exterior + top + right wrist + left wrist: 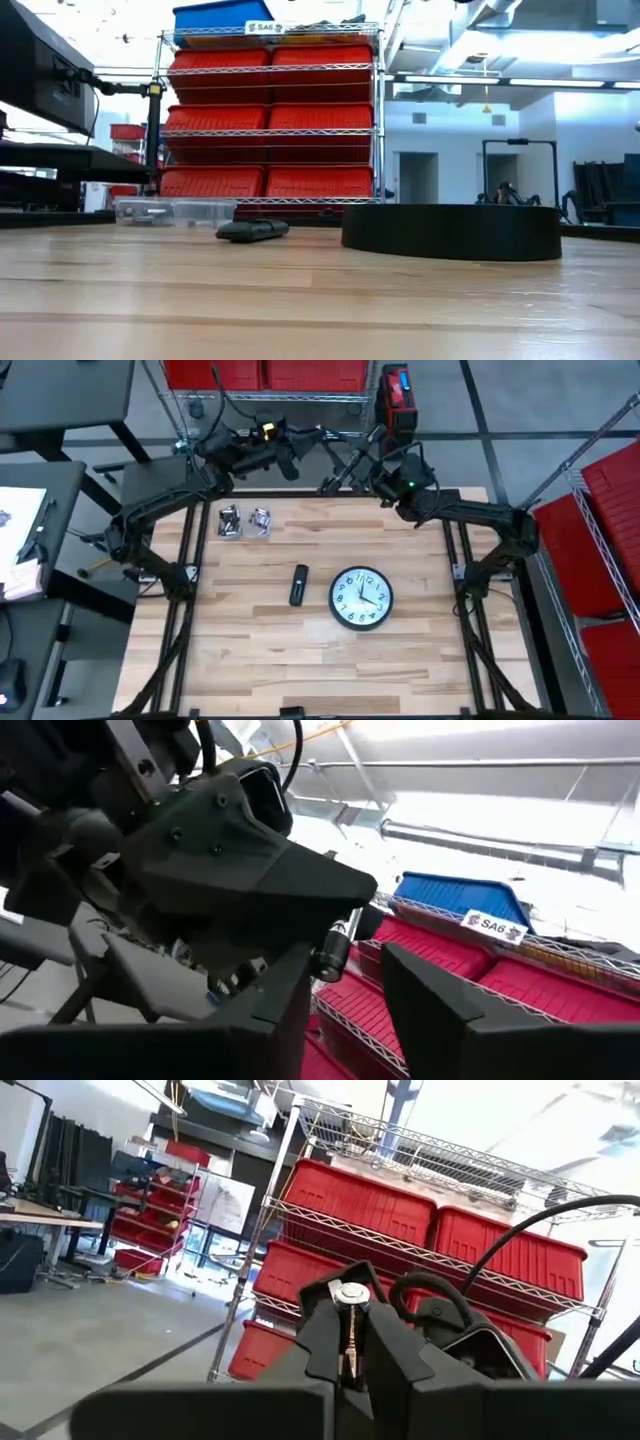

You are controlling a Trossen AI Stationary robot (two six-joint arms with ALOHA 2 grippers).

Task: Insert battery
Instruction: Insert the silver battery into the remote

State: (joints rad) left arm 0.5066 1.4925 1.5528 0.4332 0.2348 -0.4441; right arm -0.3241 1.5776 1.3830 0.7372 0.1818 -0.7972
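Note:
A round black clock (361, 598) lies face up on the wooden table, right of the middle; the low view shows it as a flat black disc (450, 232). A small black oblong device (298, 584) lies flat just left of it. Two clear trays (245, 521) at the far left hold silvery batteries (229, 520). Both arms hang folded above the table's far edge. My left gripper (291, 460) is shut on a battery. My right gripper (340, 475) is open and holds nothing. Neither is near the clock or the trays.
Red bins on a wire shelf (270, 120) stand behind the table's far edge. The arms' black frames (185, 570) run along the left and right table edges. Bare wood (320, 660) lies between the clock and the near edge.

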